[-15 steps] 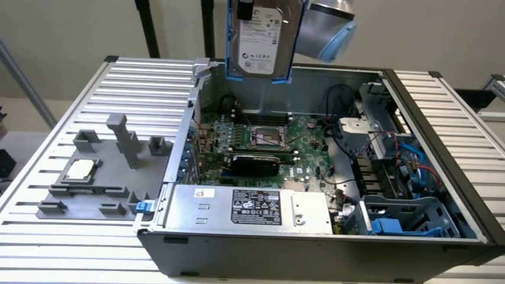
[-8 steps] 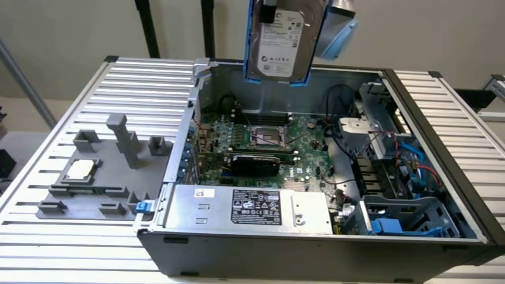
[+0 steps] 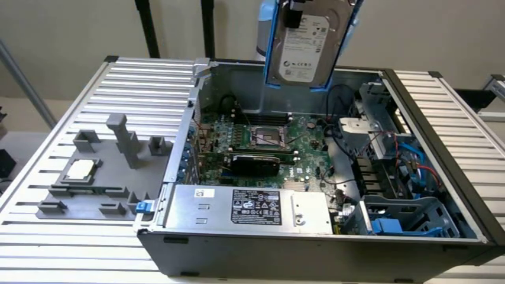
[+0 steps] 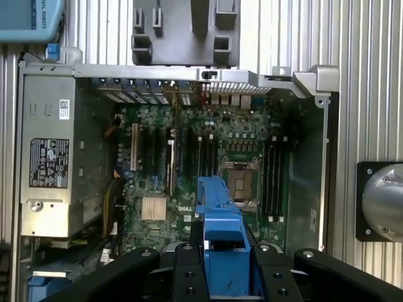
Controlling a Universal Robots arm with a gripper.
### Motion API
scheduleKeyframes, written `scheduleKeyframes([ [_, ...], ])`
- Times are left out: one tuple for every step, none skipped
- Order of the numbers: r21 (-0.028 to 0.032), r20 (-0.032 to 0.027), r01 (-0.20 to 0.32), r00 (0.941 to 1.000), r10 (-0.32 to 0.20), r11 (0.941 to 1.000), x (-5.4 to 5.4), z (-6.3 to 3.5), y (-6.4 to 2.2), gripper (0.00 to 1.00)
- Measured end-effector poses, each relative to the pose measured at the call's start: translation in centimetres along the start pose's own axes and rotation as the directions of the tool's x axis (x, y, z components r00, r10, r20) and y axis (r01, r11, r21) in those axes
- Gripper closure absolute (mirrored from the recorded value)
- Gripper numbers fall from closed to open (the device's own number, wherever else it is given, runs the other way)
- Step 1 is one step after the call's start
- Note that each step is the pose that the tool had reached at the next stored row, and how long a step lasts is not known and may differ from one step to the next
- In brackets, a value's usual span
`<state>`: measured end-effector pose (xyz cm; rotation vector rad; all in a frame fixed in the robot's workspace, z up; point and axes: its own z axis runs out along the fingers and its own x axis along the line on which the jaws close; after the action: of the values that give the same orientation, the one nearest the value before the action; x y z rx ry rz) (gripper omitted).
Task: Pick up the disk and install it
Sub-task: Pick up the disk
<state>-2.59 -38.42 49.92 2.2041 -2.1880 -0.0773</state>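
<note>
- ribbed metal table (image 3: pixel 79 248) bears the open computer case (image 3: pixel 276 251); the grey power supply (image 3: pixel 245 207) lies nearest, the motherboard (image 3: pixel 300 160) beyond it.
- above the case's far end hangs the disk (image 3: pixel 306 47), upright, label towards the exterior view.
- the gripper (image 4: pixel 223 267) is clamped on its blue carrier (image 4: pixel 220 214).
- likely stiff, dense and shock-sensitive; best held by the frame's edges, not the label face.

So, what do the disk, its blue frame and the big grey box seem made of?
The disk looks metal: dull silver sheen, white paper-like label. The blue frame is probably plastic: uniform bright colour, matte. The grey box is likely sheet metal: flat dull-grey panels.
</note>
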Motion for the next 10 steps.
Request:
scheduleKeyframes([
  [-0.0002,0.0001,0.0,1.0,0.0,1.0,0.2,-0.02,-0.35,0.68],
  [-0.0006,-0.0001,0.0,1.0,0.0,1.0,0.4,-0.05,-0.71,0.68],
  [-0.0008,0.0001,0.0,1.0,0.0,1.0,0.7,-0.06,-1.04,0.68],
  [-0.0011,0.0,0.0,1.0,0.0,1.0,0.9,-0.09,-1.36,0.68],
  [-0.0014,-0.0001,0.0,1.0,0.0,1.0,1.1,-0.11,-1.67,0.68],
  [-0.0016,-0.0001,0.0,1.0,0.0,1.0,1.3,-0.14,-1.97,0.68],
  [-0.0018,0.0,0.0,1.0,0.0,1.0,1.5,-0.15,-2.27,0.68],
  [-0.0021,0.0001,0.0,1.0,0.0,1.0,1.8,-0.17,-2.55,0.68],
  [-0.0024,-0.0002,0.0,1.0,0.0,1.0,2.0,-0.2,-2.82,0.68],
  [-0.0026,0.0001,0.0,1.0,0.0,1.0,2.3,-0.2,-3.05,0.68],
])
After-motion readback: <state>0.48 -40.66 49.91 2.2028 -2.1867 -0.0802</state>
